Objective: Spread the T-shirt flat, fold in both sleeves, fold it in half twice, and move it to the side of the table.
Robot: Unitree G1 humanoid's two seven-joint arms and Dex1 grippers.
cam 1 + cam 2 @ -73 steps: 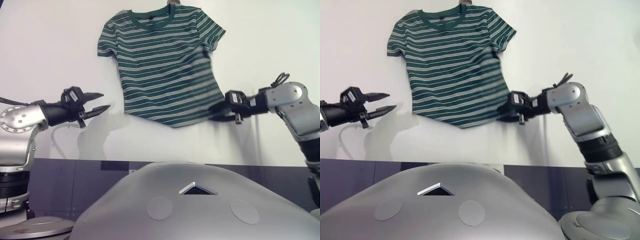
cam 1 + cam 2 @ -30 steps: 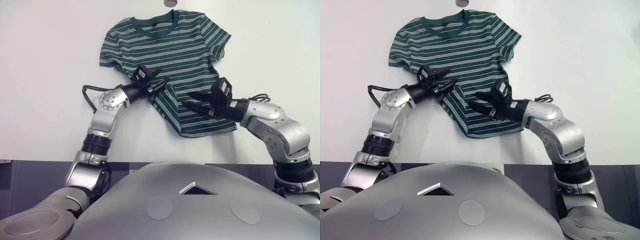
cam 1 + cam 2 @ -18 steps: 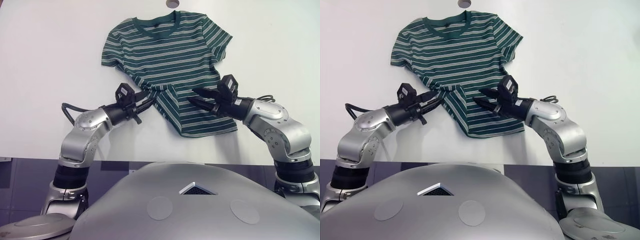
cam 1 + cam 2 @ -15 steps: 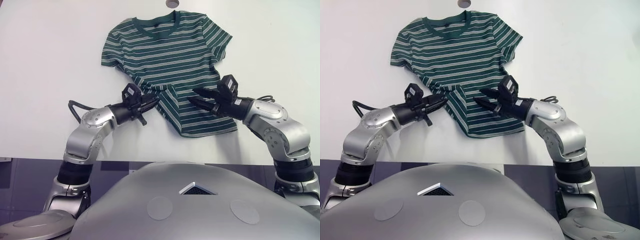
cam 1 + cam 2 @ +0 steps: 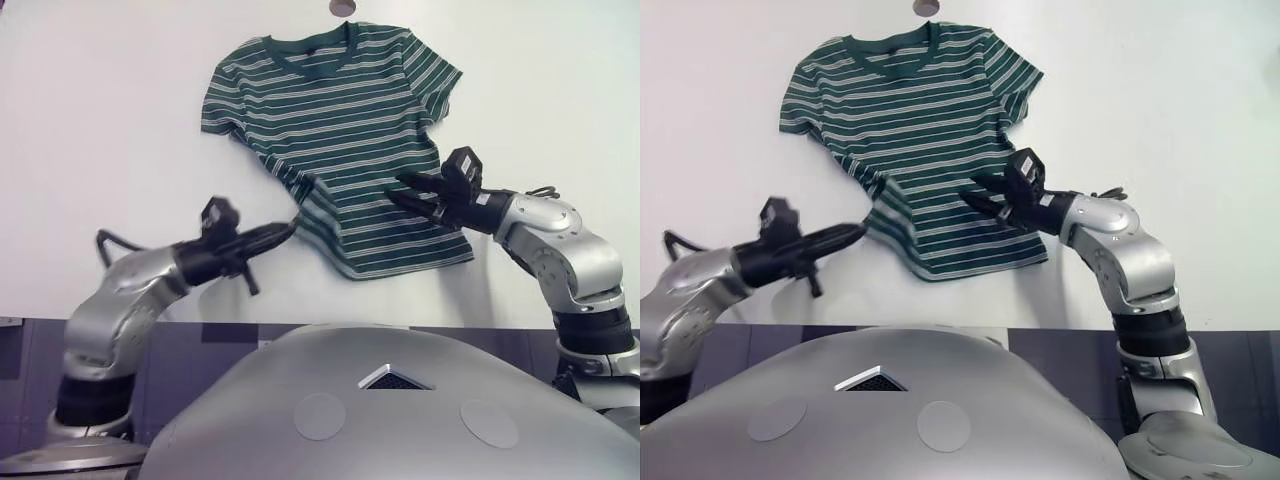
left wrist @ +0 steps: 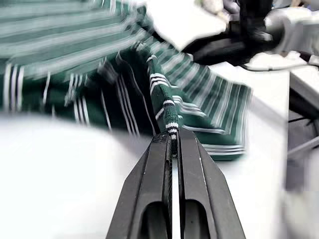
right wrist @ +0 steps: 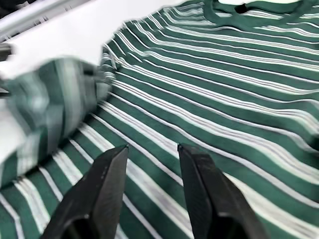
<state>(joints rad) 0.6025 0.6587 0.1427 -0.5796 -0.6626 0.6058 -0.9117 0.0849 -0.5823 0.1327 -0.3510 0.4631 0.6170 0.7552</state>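
A green T-shirt with white stripes (image 5: 340, 110) lies on the white table (image 5: 110, 130), neck at the far side. My left gripper (image 5: 290, 227) is shut on the shirt's lower left hem corner (image 6: 164, 102), just off the shirt's left edge, and the cloth there rises in a ridge. My right gripper (image 5: 402, 192) hovers open over the shirt's lower right part, its two fingers (image 7: 107, 189) spread above the stripes with nothing between them. The left sleeve (image 5: 222, 100) and right sleeve (image 5: 440, 70) lie spread out.
A small dark round thing (image 5: 341, 7) sits at the table's far edge behind the collar. Bare white tabletop stretches to the left and right of the shirt. The table's near edge (image 5: 60, 317) runs under my arms.
My left gripper has drawn back toward the near left with the hem corner in it, pulling out the folded-in lower left part of the shirt. The right gripper has risen and shifted a little.
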